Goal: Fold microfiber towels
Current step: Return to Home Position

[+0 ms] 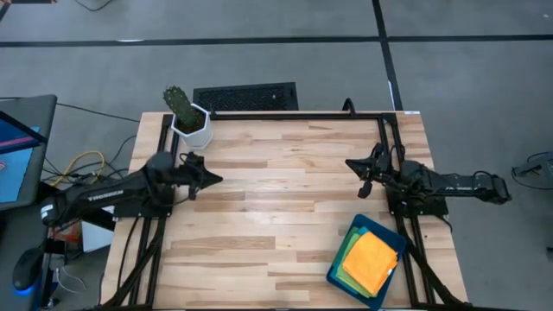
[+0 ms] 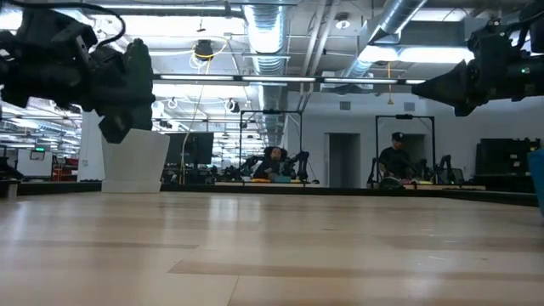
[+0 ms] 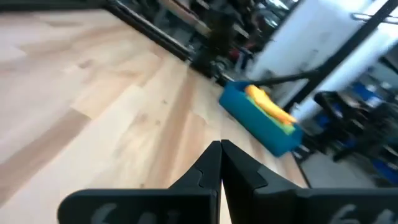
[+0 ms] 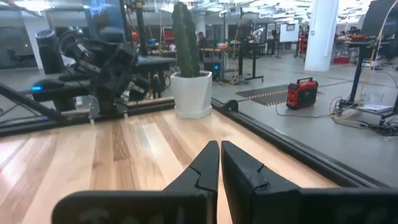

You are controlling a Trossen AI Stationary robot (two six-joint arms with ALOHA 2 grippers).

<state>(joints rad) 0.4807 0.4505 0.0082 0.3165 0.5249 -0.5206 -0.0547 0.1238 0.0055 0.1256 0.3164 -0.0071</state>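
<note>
High view: the left gripper (image 1: 215,180) hangs over the left side of the table (image 1: 276,216), pointing inward, and its fingers look clenched with nothing in them. The right gripper (image 1: 351,163) hangs over the right side, pointing inward too, well apart from the left one. The towels (image 1: 372,258) lie stacked in the bin (image 1: 338,274) at the table's near right corner, orange on top, with a green edge showing beneath. A cactus (image 1: 177,101) in a white pot (image 1: 195,130) stands at the far left corner. A black vent (image 1: 245,96) lies on the floor beyond.

Low view: the left arm (image 2: 76,64) hangs at upper left in front of the pot (image 2: 136,161), the right arm (image 2: 484,72) at upper right, both clear of the table. 2 people (image 2: 394,155) show in the room behind.

Left wrist view: the 2 fingers (image 3: 205,171) are pressed together, empty. Ahead sits the bin (image 3: 258,123) with the towels (image 3: 268,107) rising above its rim.

Right wrist view: the fingers (image 4: 202,167) meet tip to tip, gripping nothing. Across the table stand the cactus (image 4: 183,37), the pot (image 4: 192,93) and the left arm (image 4: 102,62).
</note>
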